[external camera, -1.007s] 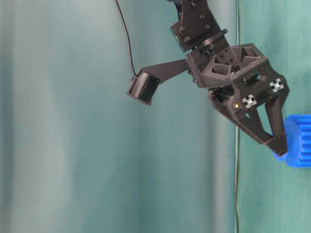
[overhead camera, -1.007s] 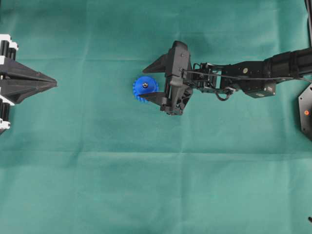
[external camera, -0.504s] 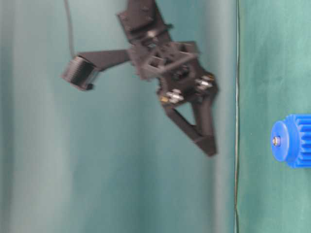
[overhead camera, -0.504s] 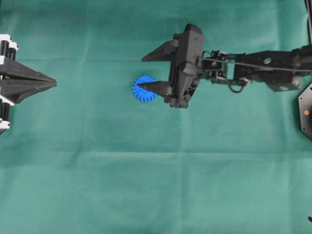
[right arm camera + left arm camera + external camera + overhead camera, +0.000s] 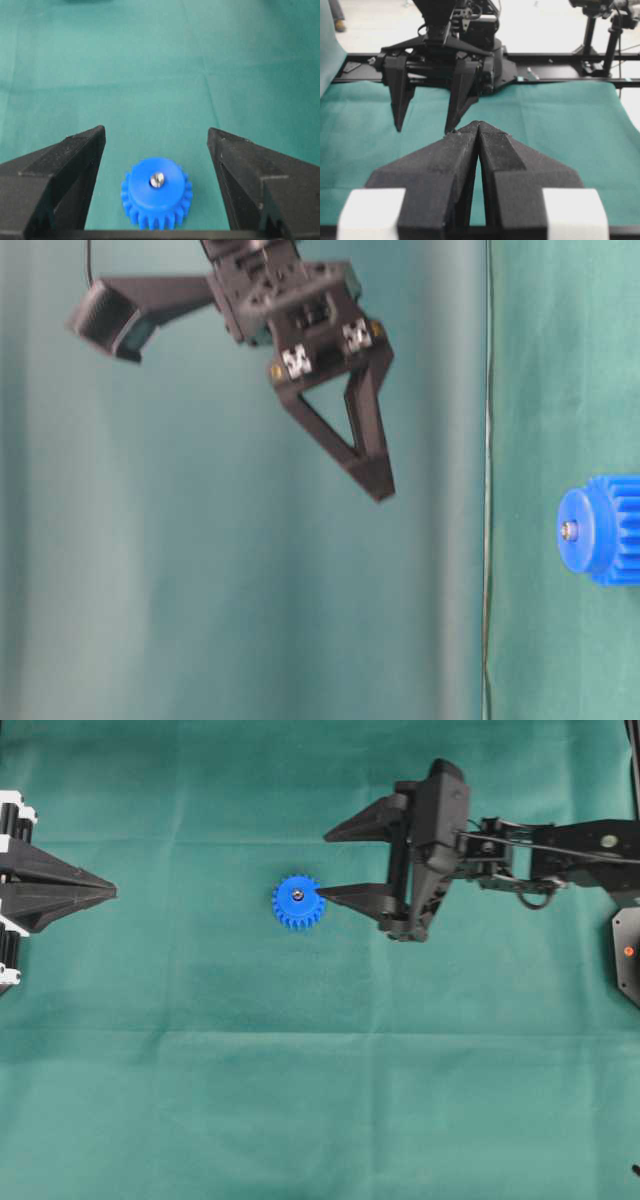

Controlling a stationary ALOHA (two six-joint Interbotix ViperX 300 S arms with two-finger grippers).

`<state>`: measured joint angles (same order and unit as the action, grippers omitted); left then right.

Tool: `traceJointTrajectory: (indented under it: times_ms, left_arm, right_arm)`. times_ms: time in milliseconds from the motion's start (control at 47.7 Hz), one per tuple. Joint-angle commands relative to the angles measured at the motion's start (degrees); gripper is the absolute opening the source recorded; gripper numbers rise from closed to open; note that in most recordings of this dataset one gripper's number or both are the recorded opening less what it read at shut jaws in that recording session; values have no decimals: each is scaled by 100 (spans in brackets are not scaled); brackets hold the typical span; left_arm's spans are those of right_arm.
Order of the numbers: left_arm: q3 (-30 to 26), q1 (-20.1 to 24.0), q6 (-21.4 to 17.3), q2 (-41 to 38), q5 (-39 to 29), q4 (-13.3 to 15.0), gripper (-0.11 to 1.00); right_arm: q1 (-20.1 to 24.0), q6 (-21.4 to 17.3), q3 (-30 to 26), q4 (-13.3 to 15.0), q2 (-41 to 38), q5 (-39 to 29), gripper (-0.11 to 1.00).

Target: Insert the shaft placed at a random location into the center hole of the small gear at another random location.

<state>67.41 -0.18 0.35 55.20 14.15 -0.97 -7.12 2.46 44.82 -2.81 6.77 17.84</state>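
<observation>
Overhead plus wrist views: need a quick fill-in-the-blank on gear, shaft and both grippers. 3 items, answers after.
1. The shaft sits in the center hole of the small gear, whose colour is ____.
2. The right gripper has its jaws ____ and holds nothing.
3. The left gripper has its jaws ____.

Missing words: blue; open; shut

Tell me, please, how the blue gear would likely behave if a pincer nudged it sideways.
The small gear lies flat on cloth, so it would probably slide, not roll. It looks like rigid plastic, likely light. The shaft sits in its hub and would probably travel along.
</observation>
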Motion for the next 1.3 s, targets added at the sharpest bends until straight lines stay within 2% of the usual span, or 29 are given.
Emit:
traceJointTrajectory:
  times_ms: [0,378,567,1280]
  left_arm:
    - [-149,0,9,-26,18,-18,0]
    - [-149,-9,9,-26,18,-18,0]
    - [-149,0,9,-26,18,-18,0]
    - [-141,0,9,-18,18,-18,0]
  right_arm:
    - [9,18,149,-9,378,9,84]
    - [9,0,1090,-26,1503,35,84]
    - [9,0,1336,-26,1890,26,84]
    - [9,0,1433,-26,2057,9,84]
